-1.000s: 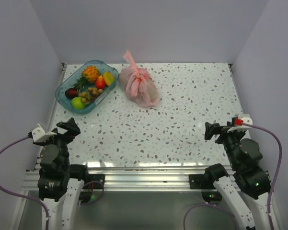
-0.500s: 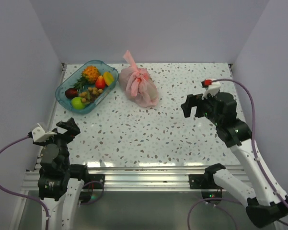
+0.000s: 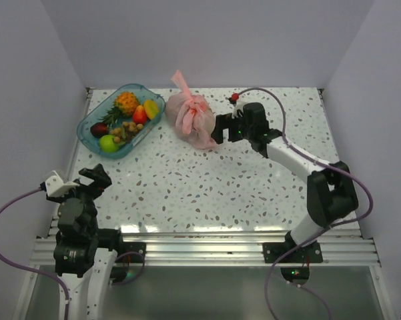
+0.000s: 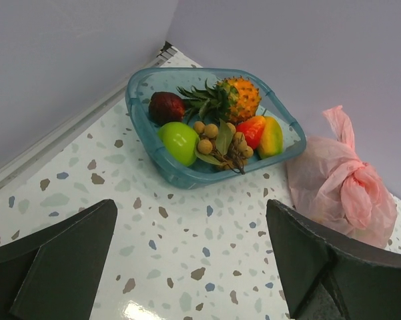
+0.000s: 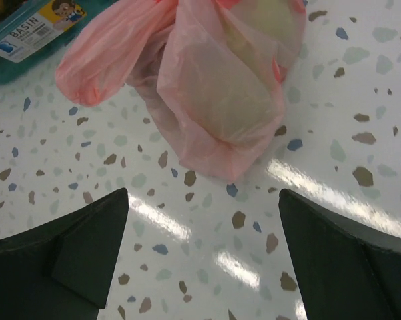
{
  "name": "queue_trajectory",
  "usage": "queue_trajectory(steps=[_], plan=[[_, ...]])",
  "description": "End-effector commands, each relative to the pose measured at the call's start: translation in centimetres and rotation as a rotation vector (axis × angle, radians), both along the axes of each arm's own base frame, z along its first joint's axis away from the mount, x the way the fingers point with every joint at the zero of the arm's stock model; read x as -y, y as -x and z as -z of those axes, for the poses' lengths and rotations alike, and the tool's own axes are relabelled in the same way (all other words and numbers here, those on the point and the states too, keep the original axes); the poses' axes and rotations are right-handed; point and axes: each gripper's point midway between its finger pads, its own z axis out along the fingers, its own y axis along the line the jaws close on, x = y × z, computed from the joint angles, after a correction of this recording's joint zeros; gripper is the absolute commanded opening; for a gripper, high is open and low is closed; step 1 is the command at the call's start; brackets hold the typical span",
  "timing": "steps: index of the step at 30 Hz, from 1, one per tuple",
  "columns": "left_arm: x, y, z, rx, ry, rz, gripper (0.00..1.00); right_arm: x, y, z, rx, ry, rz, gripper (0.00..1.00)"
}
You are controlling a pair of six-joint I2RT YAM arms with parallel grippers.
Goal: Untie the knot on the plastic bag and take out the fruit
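The pale-pink plastic bag (image 3: 193, 123) lies tied at the back middle of the table; it also shows in the left wrist view (image 4: 337, 190) and the right wrist view (image 5: 217, 87). Its knot (image 3: 197, 105) sits on top, with a strip-like tail (image 3: 180, 81) sticking up and back. A pale round fruit (image 5: 243, 80) shows through the plastic. My right gripper (image 3: 218, 130) is open and empty, right beside the bag's right side. My left gripper (image 3: 90, 180) is open and empty near the front left.
A clear blue tray (image 3: 88, 127) stands left of the bag, holding a small pineapple (image 3: 126, 102), a green apple (image 3: 108, 143), a dark fruit (image 3: 99, 129), a red-yellow fruit (image 3: 145, 111) and small brown fruits. Walls close the left, back and right.
My right arm has swung from the front right across the table to the bag's right side, gripper open. The left arm and the bag have not moved.
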Motion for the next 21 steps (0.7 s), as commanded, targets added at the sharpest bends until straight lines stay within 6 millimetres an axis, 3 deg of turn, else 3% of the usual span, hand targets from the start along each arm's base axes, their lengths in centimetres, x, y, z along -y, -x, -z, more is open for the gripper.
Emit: queue_trajectory(steps=[1, 5, 6, 8, 10, 11, 13, 14, 17, 18, 19, 20, 21], plan=[[-0.3, -0.3, -0.5, 0.015, -0.010, -0.014, 1.00, -4.4, -4.3, -3.8, 0.196, -0.083, -0.026, 0.97], [-0.4, -0.3, -0.5, 0.015, -0.011, -0.017, 1.00, -6.8, -7.4, -2.5, 0.234, -0.114, -0.001, 0.93], [-0.4, -0.4, -0.5, 0.013, -0.011, -0.019, 1.00, -7.3, -8.2, -0.6, 0.217, -0.098, 0.003, 0.92], [-0.4, -0.4, -0.4, 0.009, -0.011, -0.022, 1.00, -8.2, -9.6, -0.7, 0.243, -0.081, 0.037, 0.89], [-0.4, -0.5, -0.4, 0.006, -0.014, -0.017, 1.00, -9.1, -10.4, 1.1, 0.235, -0.057, 0.047, 0.85], [-0.4, -0.6, -0.3, 0.002, -0.015, -0.019, 1.00, -9.3, -11.1, 0.6, 0.251, -0.056, 0.062, 0.79], [-0.4, -0.6, -0.3, 0.000, -0.017, -0.019, 1.00, -9.2, -11.8, 1.6, 0.244, -0.030, 0.097, 0.67], [-0.4, -0.6, -0.2, -0.002, -0.017, -0.020, 1.00, -9.0, -11.9, 1.7, 0.245, -0.018, 0.114, 0.50], [-0.5, -0.7, -0.1, -0.009, -0.016, -0.022, 1.00, -8.0, -11.5, 1.6, 0.253, 0.009, 0.147, 0.23], [-0.4, -0.8, -0.1, -0.009, -0.016, -0.020, 1.00, -7.9, -11.1, 1.6, 0.247, 0.014, 0.138, 0.09], [-0.4, -0.9, 0.0, -0.014, -0.017, -0.018, 1.00, -7.8, -10.7, 1.7, 0.239, 0.023, 0.126, 0.05], [-0.4, -1.0, 0.1, -0.020, -0.024, -0.015, 1.00, -7.7, -10.2, 0.3, 0.253, 0.013, 0.114, 0.01], [-0.2, -1.2, 0.0, -0.017, -0.027, -0.002, 1.00, -7.5, -9.6, 0.2, 0.239, 0.022, 0.101, 0.00]])
